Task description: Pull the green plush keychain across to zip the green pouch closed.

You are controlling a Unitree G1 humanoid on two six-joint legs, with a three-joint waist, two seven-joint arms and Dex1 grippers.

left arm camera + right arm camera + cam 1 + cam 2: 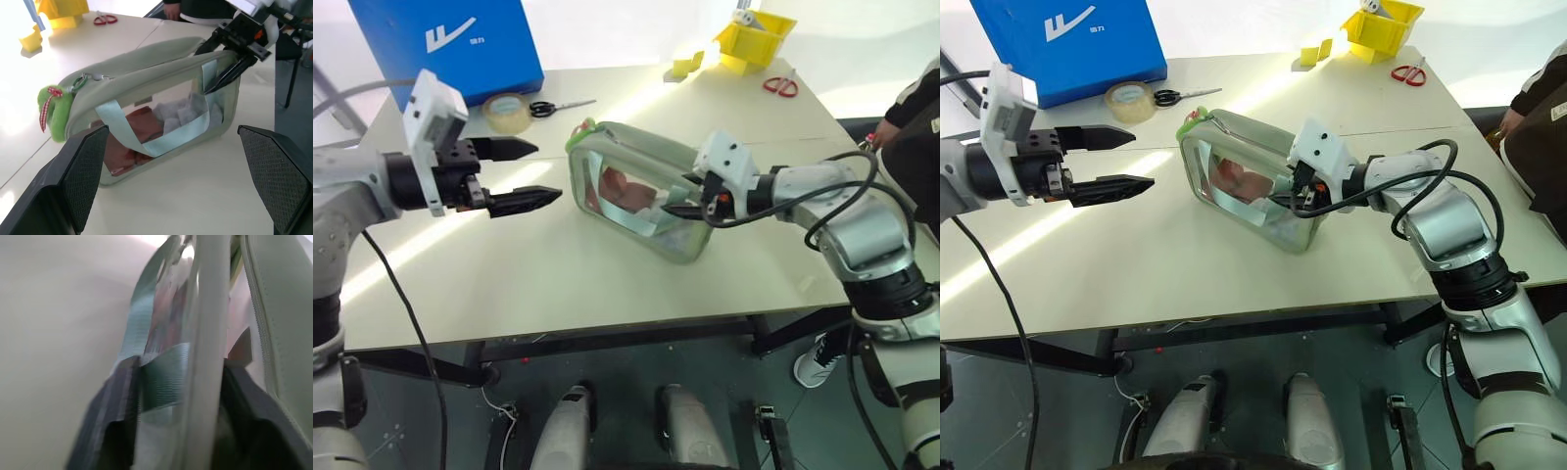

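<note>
Our right gripper point(690, 206) is open around the wall of the pale green see-through pouch point(161, 93) at its 3 o'clock end. The fuzzy lime keychain point(53, 111) hangs at 9 o'clock. Our left gripper point(533, 172) waits wide apart.

— What fills the room?
— A pale cream desk point(607, 284) on dark legs, over dark grey floor point(636, 362).
— Light?
— Bright sunlight streaks across its upper half.

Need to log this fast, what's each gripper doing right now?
Left gripper: open, holding nothing, short of the green pouch.
Right gripper: open around the green pouch's upper edge.
</note>
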